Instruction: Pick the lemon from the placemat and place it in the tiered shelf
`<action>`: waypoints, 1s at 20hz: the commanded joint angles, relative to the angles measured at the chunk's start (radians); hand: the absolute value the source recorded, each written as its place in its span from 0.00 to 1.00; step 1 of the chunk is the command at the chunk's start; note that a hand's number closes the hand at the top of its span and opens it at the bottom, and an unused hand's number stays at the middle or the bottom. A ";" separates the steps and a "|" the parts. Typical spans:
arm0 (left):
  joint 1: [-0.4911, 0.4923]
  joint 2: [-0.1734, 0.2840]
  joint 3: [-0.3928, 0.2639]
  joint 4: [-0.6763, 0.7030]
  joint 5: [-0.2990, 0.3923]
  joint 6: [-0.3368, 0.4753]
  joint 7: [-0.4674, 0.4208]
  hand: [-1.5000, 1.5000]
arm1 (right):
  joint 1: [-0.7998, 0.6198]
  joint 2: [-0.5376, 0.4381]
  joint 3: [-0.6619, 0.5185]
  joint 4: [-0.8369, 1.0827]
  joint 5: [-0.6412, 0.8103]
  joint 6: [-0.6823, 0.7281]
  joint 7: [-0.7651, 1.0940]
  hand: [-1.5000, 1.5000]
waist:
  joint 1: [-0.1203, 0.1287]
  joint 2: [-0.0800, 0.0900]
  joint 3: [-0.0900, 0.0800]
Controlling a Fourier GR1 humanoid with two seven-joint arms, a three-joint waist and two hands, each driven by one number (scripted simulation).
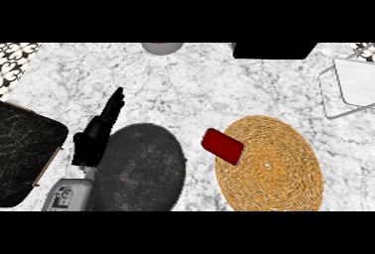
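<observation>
No lemon shows anywhere in the head view. A round woven straw placemat (275, 166) lies right of centre, and a dark red flat object (222, 146) rests tilted on its upper left edge. A second round mat, dark grey (143, 168), lies left of it. The white wire tiered shelf (350, 88) stands at the right edge, partly cut off. My left hand (95, 138) is open at the left, fingers straight and pointing away from me along the grey mat's left rim, holding nothing. My right hand is out of view.
A dark square board (22, 154) with a wooden rim lies at the far left. A grey round object (162, 47) and a black block (275, 50) sit at the counter's back edge. Bare marble counter (205, 94) spreads across the middle.
</observation>
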 commanded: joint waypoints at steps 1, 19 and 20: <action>-0.013 0.013 0.017 0.009 0.007 -0.005 0.002 0.50 | 0.041 0.002 -0.001 0.077 0.073 -0.119 0.073 0.00 | -0.002 0.000 0.002; 0.036 0.009 0.022 0.021 0.000 0.003 -0.024 0.50 | 0.008 -0.091 -0.080 -0.071 -0.267 0.150 0.049 0.00 | -0.016 -0.008 0.001; -0.015 0.000 0.012 0.001 0.004 -0.002 0.012 0.50 | -0.055 -0.119 -0.088 0.009 -0.277 0.141 0.013 0.00 | -0.007 -0.004 0.002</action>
